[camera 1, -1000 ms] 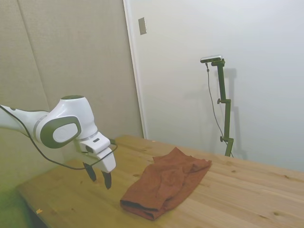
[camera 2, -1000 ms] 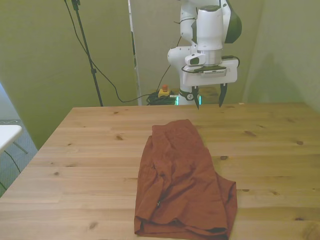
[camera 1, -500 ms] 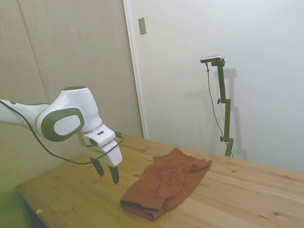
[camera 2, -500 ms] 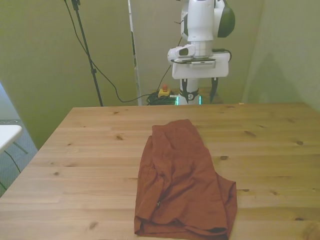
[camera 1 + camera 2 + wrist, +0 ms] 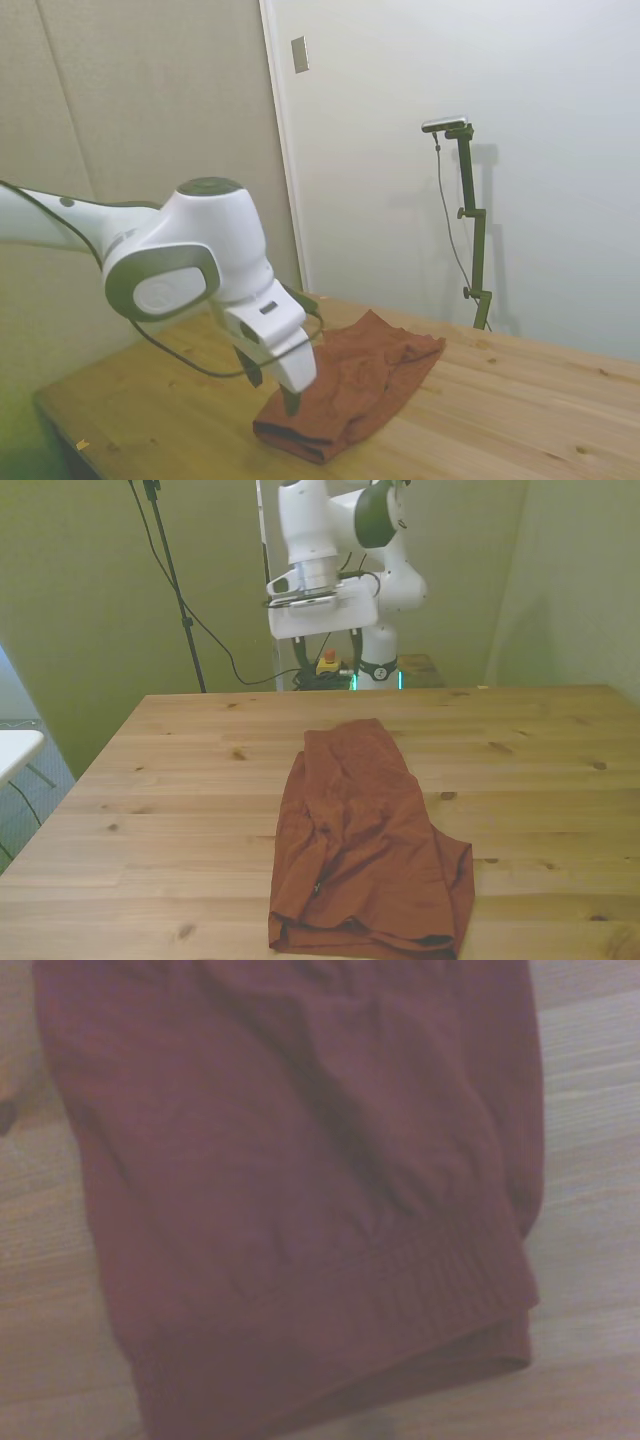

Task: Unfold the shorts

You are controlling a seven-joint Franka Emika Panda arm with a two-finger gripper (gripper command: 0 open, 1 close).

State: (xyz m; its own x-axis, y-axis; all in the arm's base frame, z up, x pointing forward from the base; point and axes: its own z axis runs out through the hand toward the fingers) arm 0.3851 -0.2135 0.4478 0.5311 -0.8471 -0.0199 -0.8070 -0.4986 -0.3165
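Soft rust-brown cloth shorts (image 5: pixel 365 845) folded and rumpled on the pale knotty wooden table (image 5: pixel 150 810), lying in the lower middle of the front view, narrow end toward the frame's top, wider end with a dark hem opening at the bottom edge. In the side view, same shorts (image 5: pixel 355 385) at lower centre, a thick folded edge facing the lower left of the frame. White two-finger gripper with dark fingers (image 5: pixel 272 385) hanging in the air at lower left-centre of the side view, fingertips pointing down, drawn in front of the cloth's near end; touching or not, cannot tell from that angle. In the front view, gripper (image 5: pixel 325 652) at upper centre, well above the tabletop and clear of the cloth, fingers spread apart with nothing between them. Wrist view filled mostly by blurred rust-brown fabric (image 5: pixel 300 1190) with creases and a ribbed band along one edge, bare wood (image 5: pixel 590 1160) at the sides
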